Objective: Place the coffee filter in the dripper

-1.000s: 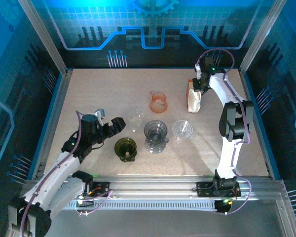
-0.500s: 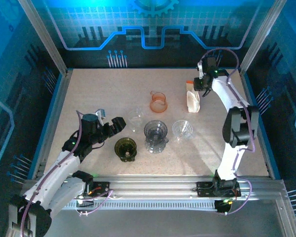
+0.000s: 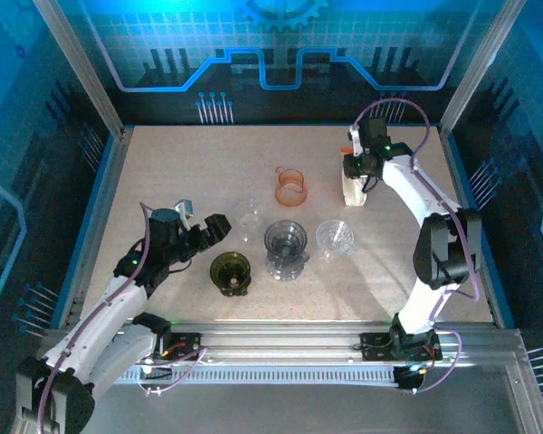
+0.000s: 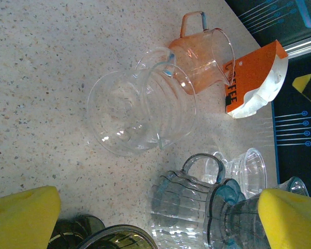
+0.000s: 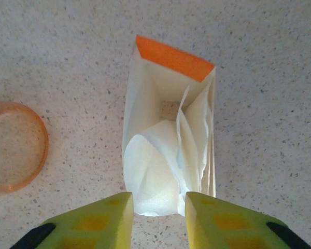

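Right wrist: right hand (image 5: pixel 158 220) (fingers (image 5: pixel 101 220) parted) above boxed coffee filters (image 5: pixel 155 171).

Five drippers: one orange dripper (image 3: pixel 290 188) at 12 o'clock of the group, two clear, a left clear dripper (image 3: pixel 248 220) at 10 o'clock and a right clear dripper (image 3: pixel 335 238) at 3 o'clock, one grey-tinted dripper (image 3: pixel 286 246) in the middle, one dark olive dripper (image 3: pixel 230 272) at 8 o'clock. One orange-and-white filter box (image 3: pixel 354 187) at 1 o'clock; white filters (image 5: pixel 155 166) inside, number unclear.
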`<control>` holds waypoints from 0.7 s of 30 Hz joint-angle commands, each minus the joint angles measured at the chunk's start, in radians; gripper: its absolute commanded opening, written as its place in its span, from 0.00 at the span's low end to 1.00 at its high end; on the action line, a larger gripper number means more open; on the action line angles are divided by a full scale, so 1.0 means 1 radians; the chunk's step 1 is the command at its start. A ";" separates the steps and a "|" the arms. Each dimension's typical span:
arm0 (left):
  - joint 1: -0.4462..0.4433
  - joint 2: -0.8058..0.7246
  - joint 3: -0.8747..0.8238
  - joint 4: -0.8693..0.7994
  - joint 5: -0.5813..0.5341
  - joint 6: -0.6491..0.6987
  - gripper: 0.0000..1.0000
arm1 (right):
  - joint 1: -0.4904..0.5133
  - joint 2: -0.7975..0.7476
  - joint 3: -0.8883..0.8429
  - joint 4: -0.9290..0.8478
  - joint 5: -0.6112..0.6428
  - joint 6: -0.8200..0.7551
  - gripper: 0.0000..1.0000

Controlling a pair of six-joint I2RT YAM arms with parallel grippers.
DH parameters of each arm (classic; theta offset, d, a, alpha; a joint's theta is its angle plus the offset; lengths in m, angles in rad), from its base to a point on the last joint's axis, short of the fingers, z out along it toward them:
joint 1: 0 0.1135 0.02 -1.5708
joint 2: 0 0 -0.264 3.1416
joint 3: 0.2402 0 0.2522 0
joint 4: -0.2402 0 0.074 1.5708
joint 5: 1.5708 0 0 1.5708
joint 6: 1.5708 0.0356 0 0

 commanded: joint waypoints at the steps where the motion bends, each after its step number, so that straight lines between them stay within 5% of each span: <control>1: 0.006 -0.001 0.019 -0.017 0.012 -0.011 0.99 | 0.012 0.030 0.008 -0.014 0.014 -0.010 0.31; 21: 0.008 0.020 0.012 -0.002 0.011 -0.013 0.99 | 0.012 0.114 0.025 -0.024 0.066 -0.019 0.23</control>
